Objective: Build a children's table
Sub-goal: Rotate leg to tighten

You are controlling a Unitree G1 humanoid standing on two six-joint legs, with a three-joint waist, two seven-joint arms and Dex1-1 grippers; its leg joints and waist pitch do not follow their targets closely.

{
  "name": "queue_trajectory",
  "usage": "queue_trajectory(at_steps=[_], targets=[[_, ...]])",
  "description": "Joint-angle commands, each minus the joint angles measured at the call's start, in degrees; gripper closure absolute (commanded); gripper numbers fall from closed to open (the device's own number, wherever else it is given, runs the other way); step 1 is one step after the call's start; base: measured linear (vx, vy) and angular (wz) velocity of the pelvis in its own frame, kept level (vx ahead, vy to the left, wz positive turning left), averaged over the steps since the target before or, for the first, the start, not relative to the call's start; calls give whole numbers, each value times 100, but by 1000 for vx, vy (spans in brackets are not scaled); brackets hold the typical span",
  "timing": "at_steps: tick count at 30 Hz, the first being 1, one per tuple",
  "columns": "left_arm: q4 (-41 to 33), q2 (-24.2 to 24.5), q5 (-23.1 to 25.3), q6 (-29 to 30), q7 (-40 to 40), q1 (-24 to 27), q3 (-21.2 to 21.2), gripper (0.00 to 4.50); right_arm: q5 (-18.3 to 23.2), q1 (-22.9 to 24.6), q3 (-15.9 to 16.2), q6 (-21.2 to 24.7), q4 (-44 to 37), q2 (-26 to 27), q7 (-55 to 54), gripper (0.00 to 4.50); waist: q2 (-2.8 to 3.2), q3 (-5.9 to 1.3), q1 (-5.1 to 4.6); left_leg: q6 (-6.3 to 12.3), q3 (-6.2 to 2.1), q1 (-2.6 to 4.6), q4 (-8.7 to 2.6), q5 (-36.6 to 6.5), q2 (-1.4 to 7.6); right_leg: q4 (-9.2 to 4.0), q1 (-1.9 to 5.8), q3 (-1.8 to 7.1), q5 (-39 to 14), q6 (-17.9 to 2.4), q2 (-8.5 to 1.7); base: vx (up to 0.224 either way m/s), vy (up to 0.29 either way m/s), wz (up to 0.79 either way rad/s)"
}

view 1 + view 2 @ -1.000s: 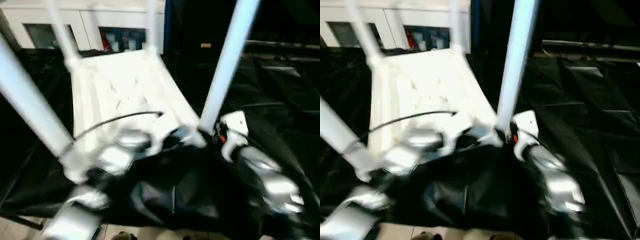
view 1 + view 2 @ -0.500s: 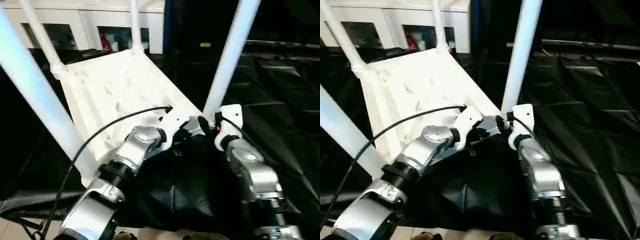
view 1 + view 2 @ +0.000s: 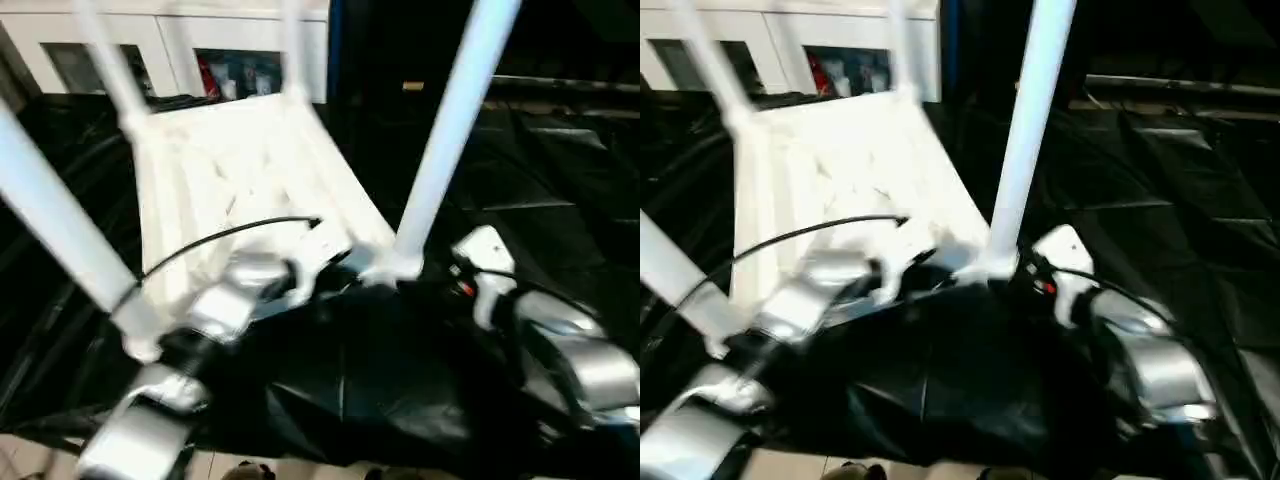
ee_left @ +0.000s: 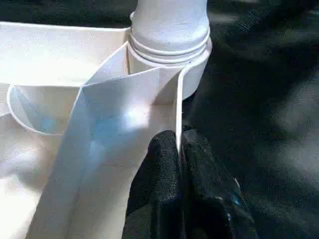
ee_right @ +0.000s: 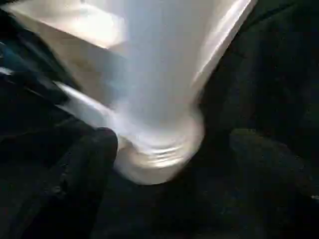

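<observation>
The children's table (image 3: 240, 170) lies upside down on a counter covered in black sheeting (image 3: 540, 190), ribbed underside up, its white legs standing upward from the corner sockets.

Head views: left arm reaches in to the near edge of the top; right arm sits just right of the near right leg (image 3: 450, 130). A black cable (image 3: 220, 238) arcs over the left forearm. The fingers cannot be made out from here.

Left wrist view: the left hand (image 4: 179, 149) is closed on the thin upright rim of the tabletop, one black finger (image 4: 159, 164) on each side of the wall, just beside the corner socket (image 4: 169, 55) with a leg screwed into it.

Right wrist view: the right hand (image 5: 169, 159) stands wide open, fingers (image 5: 84, 169) either side of the leg's base collar (image 5: 159, 149), with dark gaps between each finger and the collar; it holds nothing.

Edges and room: black sheeting lies bare to the right of the table and on the near side between the arms. The table's left side is near the sheeting's folds.

Room: a white cabinet (image 3: 160, 50) with glass-fronted shelves stands behind the counter; pale floor (image 3: 250, 465) shows at the near edge.
</observation>
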Motion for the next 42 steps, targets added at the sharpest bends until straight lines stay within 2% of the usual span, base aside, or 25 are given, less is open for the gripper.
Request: queue_trajectory(at_steps=[1, 3, 6, 7, 12, 15, 27, 34, 37, 39, 42], targets=[[-328, -2, -282, -60, -500, 56, -150, 450, -28, 19, -61, -89, -152, -66, 26, 37, -69, -318, 10, 503, -117, 67, -357, -1049, 375, -434, 244, 228, -1027, -1380, -458, 0, 0, 0], [-405, 57, -303, -47, -570, 92, -138, 450, 92, 34, -77, -25, -233, -104, 153, 37, -72, -335, 0, 527, -116, 58, -346, -903, 365, -401, 260, 215, -732, -1445, -450, 0, 0, 0], [-467, 107, -313, -44, -641, 128, -140, 450, 188, 41, -69, 13, -290, -84, 245, 37, -82, -356, 10, 672, -105, 39, -308, -589, 356, -345, 291, 213, -189, -1568, -456, 0, 0, 0], [-528, 146, -325, -26, -699, 167, -154, 450, 270, 47, -50, 11, -323, -51, 314, 37, -103, -362, 13, 698, -98, 48, -302, -562, 357, -340, 289, 212, -134, -1585, -454, 0, 0, 0], [-640, 199, -349, 12, -753, 234, -182, 450, 359, 47, -6, -71, -354, 31, 399, 37, -86, -371, 32, 780, -103, 34, -286, -448, 370, -300, 294, 198, 43, -1660, -462, 0, 0, 0], [-675, 204, -346, 34, -757, 255, -179, 450, 379, 14, 74, -100, -338, 125, 476, 73, -86, -367, 44, 743, -97, 49, -285, -512, 370, -309, 279, 197, -116, -1645, -460, 0, 0, 0], [-723, 245, -306, 83, -745, 277, -160, 450, 429, 46, 129, -116, -283, 188, 561, 179, -86, -391, 117, 752, -94, 47, -253, -372, 358, -263, 292, 197, 102, -1638, -453, 0, 0, 0], [-673, 240, -250, 87, -680, 292, -183, 450, 475, 108, 145, -92, -281, 248, 537, 247, -75, -390, 120, 665, -99, 46, -254, -507, 358, -277, 291, 196, -120, -1603, -455, 0, 0, 0], [-479, 144, -126, 164, -350, 216, -132, 450, 417, 158, 94, -49, -149, 457, 252, 255, -74, -399, 120, 644, -101, 41, -247, -471, 352, -267, 286, 196, -49, -1597, -448, 0, 0, 0], [-288, 42, -29, 178, -23, 136, -63, 450, 310, 163, 75, -38, 7, 612, -28, 255, -79, -375, 105, 586, -97, 40, -256, -629, 345, -302, 269, 194, -288, -1582, -446, 0, 0, 0], [13, -161, 72, 279, 456, -18, 31, 450, 75, 147, 107, 8, 294, 939, -676, 257, -84, -341, 94, 352, -106, 53, -285, -1021, 335, -382, 248, 204, -1138, -1404, -460, 0, 0, 0]])
